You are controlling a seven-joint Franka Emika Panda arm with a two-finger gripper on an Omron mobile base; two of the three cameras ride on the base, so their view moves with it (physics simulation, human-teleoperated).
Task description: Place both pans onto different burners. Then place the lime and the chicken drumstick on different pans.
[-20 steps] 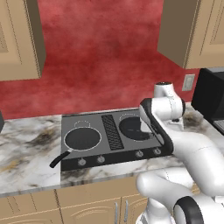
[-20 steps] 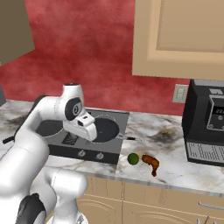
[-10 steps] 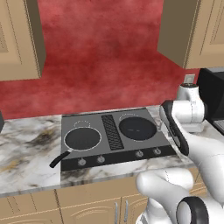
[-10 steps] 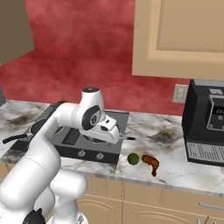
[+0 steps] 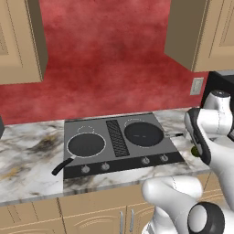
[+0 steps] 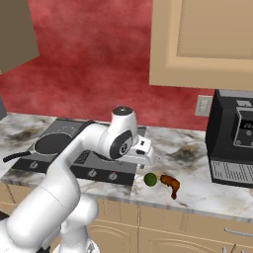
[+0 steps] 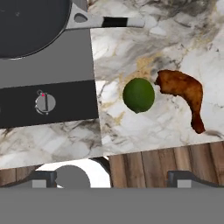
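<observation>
both pans (image 5: pixel 86 145) (image 5: pixel 144 134) sit on separate burners of the cooktop (image 5: pixel 116 157). lime (image 7: pixel 138 95) and chicken drumstick (image 7: pixel 183 93) lie just beside each other on the marble surface (image 7: pixel 144 52), right of the cooktop. pincer (image 7: pixel 111 178) wide open, empty, hovering above the lime.

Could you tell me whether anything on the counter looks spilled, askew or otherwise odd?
Nothing stands out. Both pans sit flat on separate burners, and the lime and chicken drumstick lie side by side on the counter, intact.
</observation>
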